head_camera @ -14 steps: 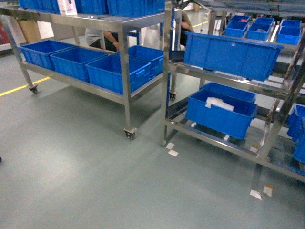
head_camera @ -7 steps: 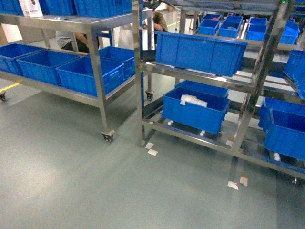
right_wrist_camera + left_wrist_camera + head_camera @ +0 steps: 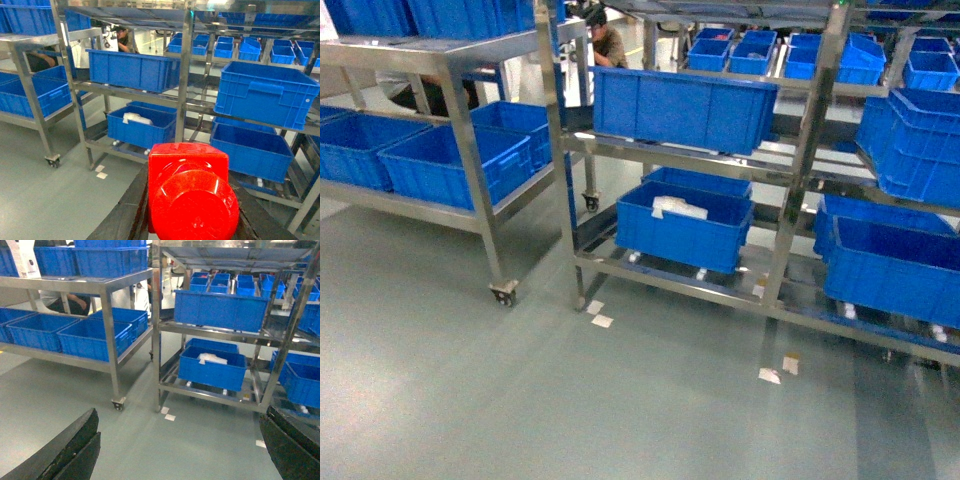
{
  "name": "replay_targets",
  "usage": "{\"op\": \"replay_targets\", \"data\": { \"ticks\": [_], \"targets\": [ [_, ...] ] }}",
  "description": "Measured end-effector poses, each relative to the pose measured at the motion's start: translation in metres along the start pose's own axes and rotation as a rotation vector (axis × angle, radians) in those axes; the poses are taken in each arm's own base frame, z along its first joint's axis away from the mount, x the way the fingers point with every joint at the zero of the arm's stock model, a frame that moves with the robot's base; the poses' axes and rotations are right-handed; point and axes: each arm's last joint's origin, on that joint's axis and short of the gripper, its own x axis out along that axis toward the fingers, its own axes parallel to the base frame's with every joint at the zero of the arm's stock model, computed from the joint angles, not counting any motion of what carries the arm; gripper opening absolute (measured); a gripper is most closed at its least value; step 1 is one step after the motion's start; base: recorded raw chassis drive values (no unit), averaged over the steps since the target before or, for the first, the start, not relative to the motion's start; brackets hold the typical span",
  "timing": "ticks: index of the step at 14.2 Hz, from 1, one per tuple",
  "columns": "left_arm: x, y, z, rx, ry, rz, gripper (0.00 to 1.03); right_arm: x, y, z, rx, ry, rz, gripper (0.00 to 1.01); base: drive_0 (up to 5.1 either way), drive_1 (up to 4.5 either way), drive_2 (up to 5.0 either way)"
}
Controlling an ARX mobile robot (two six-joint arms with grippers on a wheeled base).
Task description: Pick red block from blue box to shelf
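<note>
My right gripper (image 3: 192, 210) is shut on the red block (image 3: 189, 192), a glossy red brick whose round stud faces the right wrist camera and fills the low middle of that view. The dark fingers (image 3: 127, 210) press on both its sides. The shelf (image 3: 182, 85), a tall stainless-steel rack, stands straight ahead of the block, and its uprights also show in the head view (image 3: 807, 150) and the left wrist view (image 3: 156, 335). My left gripper (image 3: 181, 425) is open above bare floor, with nothing between its fingers (image 3: 75, 445). The blue box is out of view. Neither gripper appears in the head view.
Royal-blue crates (image 3: 682, 105) fill the rack's tiers; a low one (image 3: 682, 228) holds a white bag. A wheeled steel cart (image 3: 470, 190) with more crates stands to the left. A person (image 3: 608, 42) sits behind. Paper scraps (image 3: 599, 314) lie on the grey-green floor.
The head view has swung to the right: the cart and rack have slid left in the frame, and the rack now sits in the middle with more of its right side showing.
</note>
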Motion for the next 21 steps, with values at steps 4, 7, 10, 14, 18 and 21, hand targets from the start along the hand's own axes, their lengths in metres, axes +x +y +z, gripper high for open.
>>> {"op": "replay_targets", "data": {
  "ticks": [4,7,10,14,18,21],
  "targets": [
    [0.0,0.0,0.0,0.0,0.0,0.0,0.98,0.0,0.0,0.0,0.0,0.0,0.0,0.29,-1.4,-1.38,-1.4],
    [0.0,0.0,0.0,0.0,0.0,0.0,0.98,0.0,0.0,0.0,0.0,0.0,0.0,0.29,-1.2,-1.24,-1.2],
    [0.0,0.0,-0.0001,0.0,0.001,0.0,0.98,0.0,0.0,0.0,0.0,0.0,0.0,0.29,-1.4,-1.42,-1.4],
    [0.0,0.0,-0.0001,0.0,0.001,0.0,0.98,0.0,0.0,0.0,0.0,0.0,0.0,0.29,-1.4,-1.38,-1.4],
    [0.0,0.0,0.0,0.0,0.0,0.0,0.98,0.0,0.0,0.0,0.0,0.0,0.0,0.29,-1.4,-1.4,-1.4],
    [0.0,0.0,0.0,0.0,0.0,0.0,0.98,0.0,0.0,0.0,0.0,0.0,0.0,0.29,-1.4,-1.39,-1.4]
  ]
}}
